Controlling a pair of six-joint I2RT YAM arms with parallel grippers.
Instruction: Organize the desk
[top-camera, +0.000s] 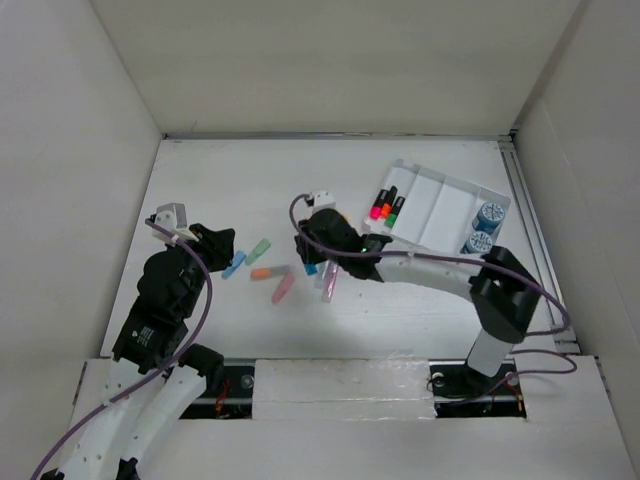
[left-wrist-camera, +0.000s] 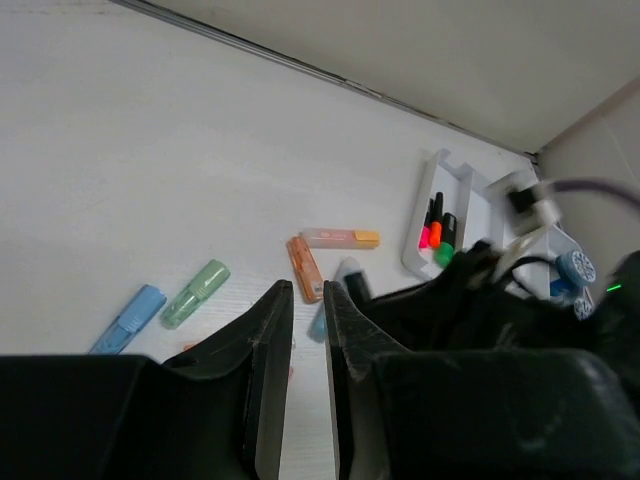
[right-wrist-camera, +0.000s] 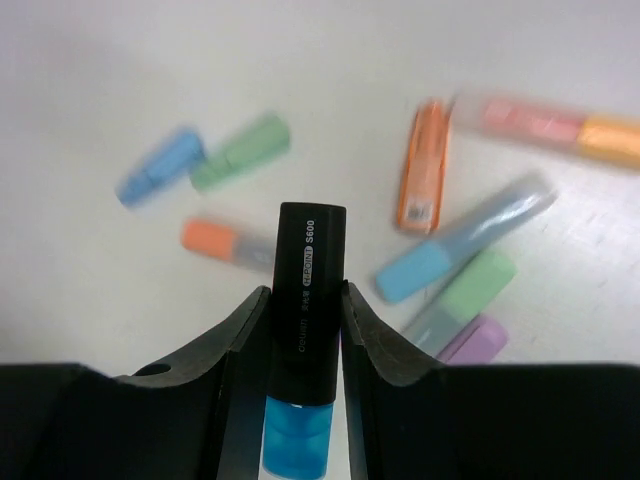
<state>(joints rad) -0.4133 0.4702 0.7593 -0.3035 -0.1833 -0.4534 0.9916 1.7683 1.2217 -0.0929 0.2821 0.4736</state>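
Right gripper (right-wrist-camera: 305, 300) is clamped on a black marker (right-wrist-camera: 311, 260), both fingers pressed to its barrel, the blue end back toward the wrist and the black end pointing out. The desk (top-camera: 200, 180) lies below it. In the top view this arm reaches in from the right to the middle of the white tabletop, over the loose highlighters (top-camera: 284, 288) scattered there (blurred in the wrist view, so hard to tell how high it hangs).

Over to the left gripper (left-wrist-camera: 308, 300): jaws nearly together, a slim gap showing, nothing between them. It sits over the left part of the desk, just beside a blue highlighter (top-camera: 234, 265). The white tray (top-camera: 440, 200) lies at the far right of the desk, with three markers (top-camera: 389, 205) in its leftmost compartment.
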